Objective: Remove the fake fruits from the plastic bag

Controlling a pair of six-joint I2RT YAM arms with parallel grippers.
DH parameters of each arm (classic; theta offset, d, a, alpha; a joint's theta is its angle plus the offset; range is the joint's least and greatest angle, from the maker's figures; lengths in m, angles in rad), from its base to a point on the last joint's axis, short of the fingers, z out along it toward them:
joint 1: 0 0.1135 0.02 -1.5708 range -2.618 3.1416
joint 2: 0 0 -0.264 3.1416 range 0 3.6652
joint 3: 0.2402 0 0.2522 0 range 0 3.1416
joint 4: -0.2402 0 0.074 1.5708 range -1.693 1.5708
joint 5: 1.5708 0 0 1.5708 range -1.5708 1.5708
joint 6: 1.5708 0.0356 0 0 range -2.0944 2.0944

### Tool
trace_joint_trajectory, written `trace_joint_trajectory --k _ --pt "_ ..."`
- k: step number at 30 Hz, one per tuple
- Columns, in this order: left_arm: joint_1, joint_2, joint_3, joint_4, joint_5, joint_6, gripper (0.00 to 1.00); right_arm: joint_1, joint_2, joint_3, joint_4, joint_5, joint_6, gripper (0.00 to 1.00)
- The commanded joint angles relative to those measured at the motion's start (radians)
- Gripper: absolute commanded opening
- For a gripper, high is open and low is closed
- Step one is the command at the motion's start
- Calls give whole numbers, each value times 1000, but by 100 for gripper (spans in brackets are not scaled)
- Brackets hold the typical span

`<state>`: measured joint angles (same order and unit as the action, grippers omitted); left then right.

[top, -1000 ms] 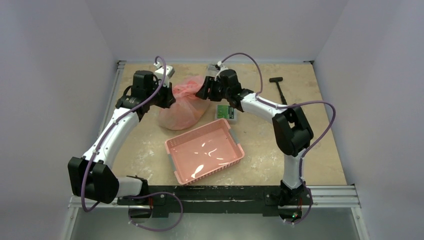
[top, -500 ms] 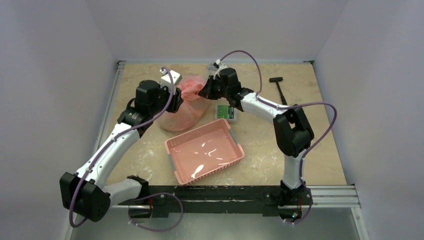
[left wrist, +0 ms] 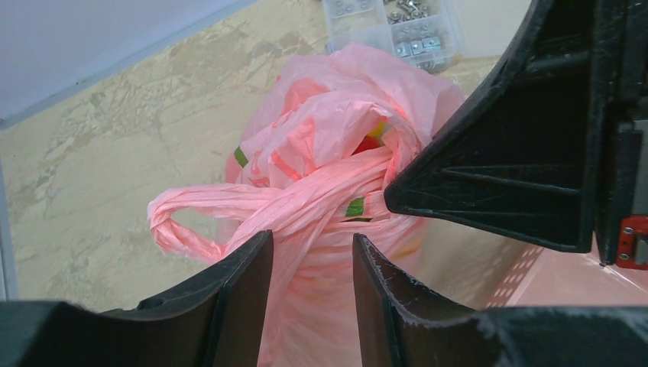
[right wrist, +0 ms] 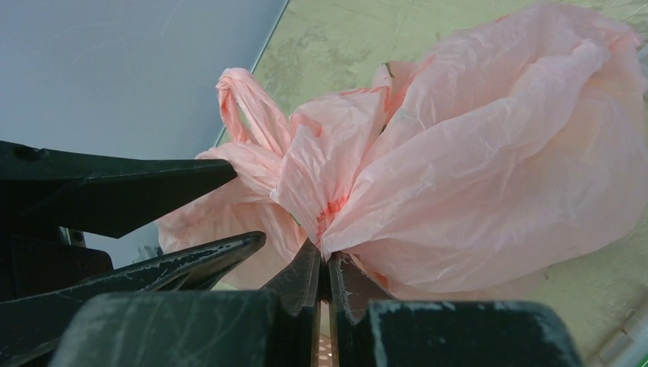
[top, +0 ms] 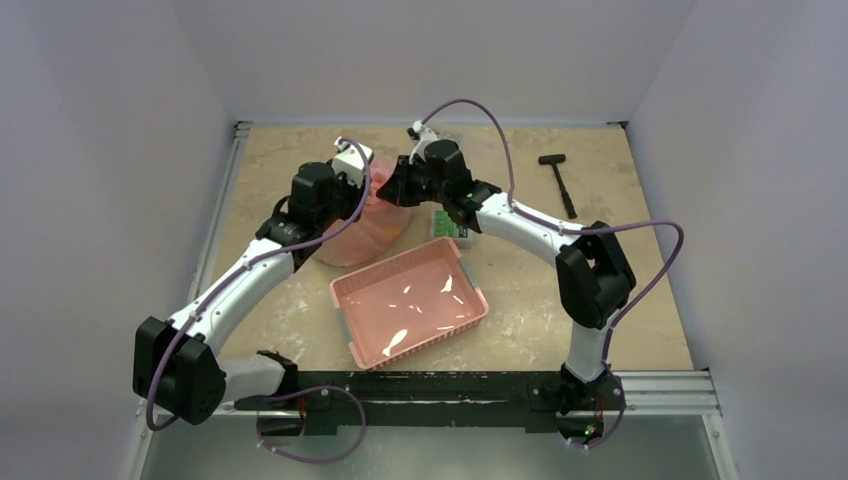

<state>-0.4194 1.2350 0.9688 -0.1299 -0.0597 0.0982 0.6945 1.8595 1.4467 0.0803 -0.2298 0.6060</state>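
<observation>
- The thin, crinkly pink plastic bag [left wrist: 328,153] sits on the far part of the tan table [top: 530,300], a bit left of the middle.
- The fake fruits [left wrist: 373,136] are inside the bag. Only small bits of red, yellow and green show at its top.
- One loop handle of the bag is twisted like a rope.
- The right gripper [right wrist: 325,258] has its fingers pressed together. They pinch a fold at the top of the bag.
- The left gripper [left wrist: 309,238] is at the left side of the bag, close to the right one. Its fingers are apart, and a strip of the bag runs between them.
- A hard pink basket with little holes in its sides [top: 425,348] sits just on the near side of the bag.
- A small clear plastic box of metal bits [left wrist: 397,27] lies right of the bag.
- A black hammer [top: 557,180] lies far to the right, well apart.
</observation>
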Motion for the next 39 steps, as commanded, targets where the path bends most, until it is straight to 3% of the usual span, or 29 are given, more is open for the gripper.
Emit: trace_joint_trajectory --k 1,14,16,20,26,30,31,34,36,39 --pt "-1 13 50 6 -34 2 41 7 -19 20 16 -34 -18 0" --pt "3 107 123 -129 -202 17 36 11 -40 31 2 -26 -23 0" --pt "15 116 130 -135 -219 13 29 12 -40 32 5 -21 -22 0" --pt "76 103 151 -173 -216 -68 0 12 -33 27 28 -23 29 0" --pt "178 22 99 -122 -181 -166 0 -72 -18 -39 215 -149 270 0" --pt "207 -18 78 -111 -122 -180 0 -173 47 -136 529 -353 582 0" --pt "208 -27 75 -108 -102 -179 0 -186 75 -163 681 -407 666 0" --pt "213 -38 71 -102 -57 -176 0 -208 111 -202 838 -467 799 0" --pt "214 -41 71 -100 -32 -172 0 -209 103 -200 802 -468 787 0" --pt "215 -38 75 -104 -14 -173 0 -208 62 -169 601 -436 636 0"
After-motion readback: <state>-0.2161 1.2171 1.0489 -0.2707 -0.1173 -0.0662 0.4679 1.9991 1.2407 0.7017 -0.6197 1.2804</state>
